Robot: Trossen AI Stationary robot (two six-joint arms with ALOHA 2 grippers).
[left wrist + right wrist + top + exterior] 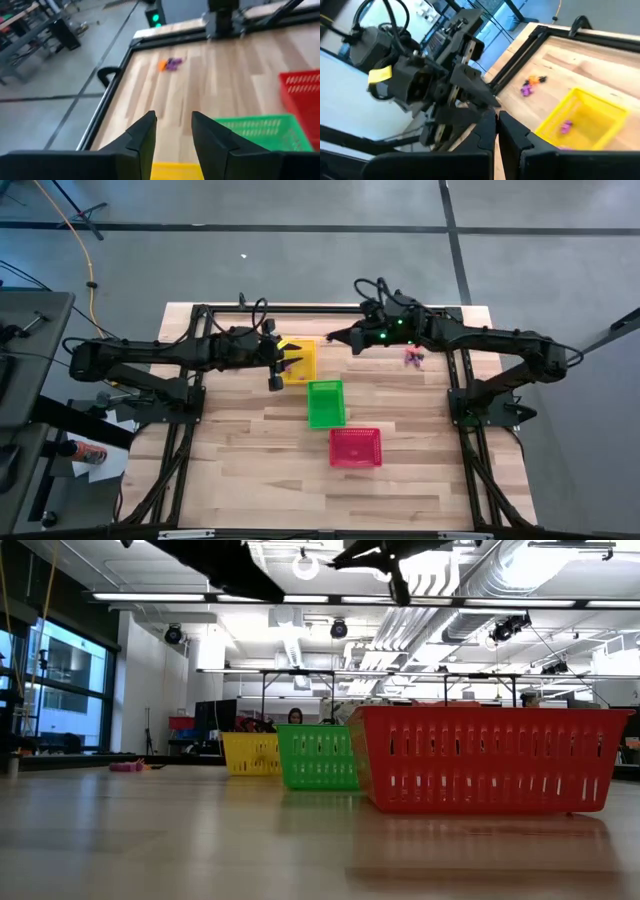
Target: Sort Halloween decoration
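Halloween decoration (pixel 412 358) on wood table (pixel 240 470) | left gripper (pixel 172 131) parted, empty | right gripper (pixel 496 131) closed, empty | workshop behind

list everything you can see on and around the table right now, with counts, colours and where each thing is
yellow basket: 1, yellow, far middle of the table, under the left gripper
purple trinkets: 2, purple, lying inside the yellow basket
green basket: 1, green, table centre, next in the diagonal row
red basket: 1, red, nearest end of the row
loose trinkets: small cluster, purple and orange, on the bare wood near the right arm
second trinket cluster: small, purple and orange with a dark bit, on the wood beside the yellow basket
table: 1, light wood, black frame
person: 1, far back in the room
left gripper: fingers apart, above the yellow basket
right gripper: shut, raised over the table's far side, nothing seen in it
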